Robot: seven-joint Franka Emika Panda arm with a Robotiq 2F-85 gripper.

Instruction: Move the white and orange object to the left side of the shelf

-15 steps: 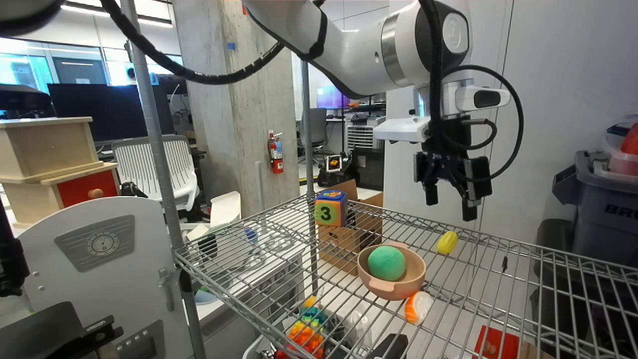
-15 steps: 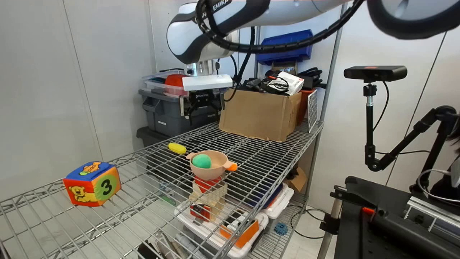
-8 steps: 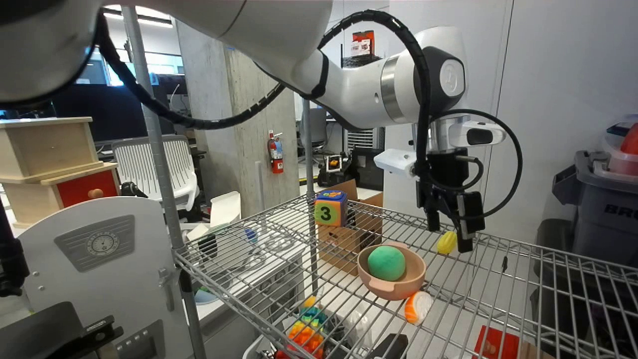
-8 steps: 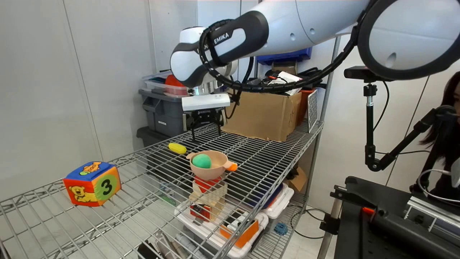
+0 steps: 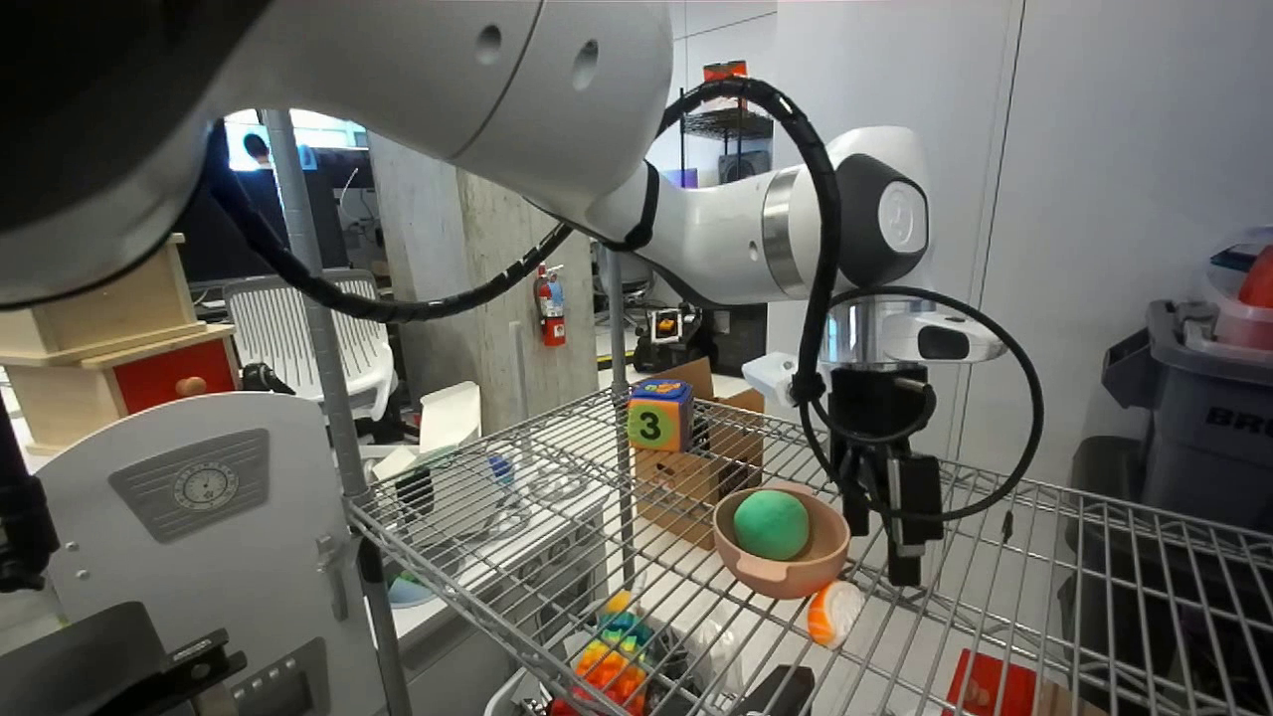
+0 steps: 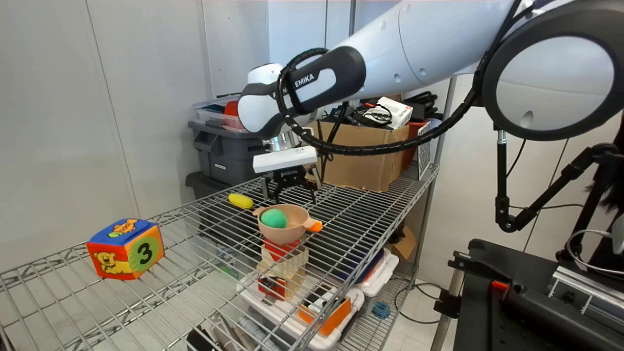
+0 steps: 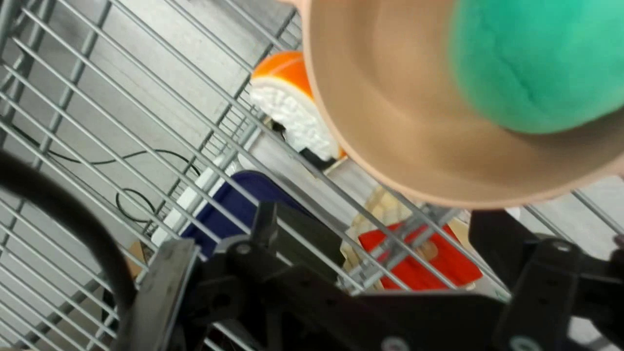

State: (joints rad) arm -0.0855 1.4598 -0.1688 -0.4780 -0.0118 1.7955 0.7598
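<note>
- Silver wire shelf [image 6: 356, 209] lies under the work, with the tan bowl [image 6: 287, 235] and its green ball [image 6: 274, 218] resting on the grid.
- Just beside the bowl sits the white and orange object [image 5: 835, 614], partly hidden by the rim in the wrist view; whether the two touch, I cannot tell.
- Near the bowl, on the side away from the toy cube [image 6: 126, 249], the gripper [image 6: 295, 200] hangs above the grid, fingers [image 7: 497, 239] spread, holding nothing.
- Main risk, as I judge it: one finger comes down on the bowl's rim and tips it, spilling the ball and nudging the object away. Dropping too low could also jam a fingertip between wires.
- Above the bowl, the arm [image 6: 380, 58] reads "EMIKA"; a cable [image 6: 365, 151] covers neighbouring letters.
- Well apart from the bowl, the cube bears a "3".
- Beyond the bowl, past the shelf, a grey bin [image 5: 1193, 447] begins "BRU", the rest cut off.
</note>
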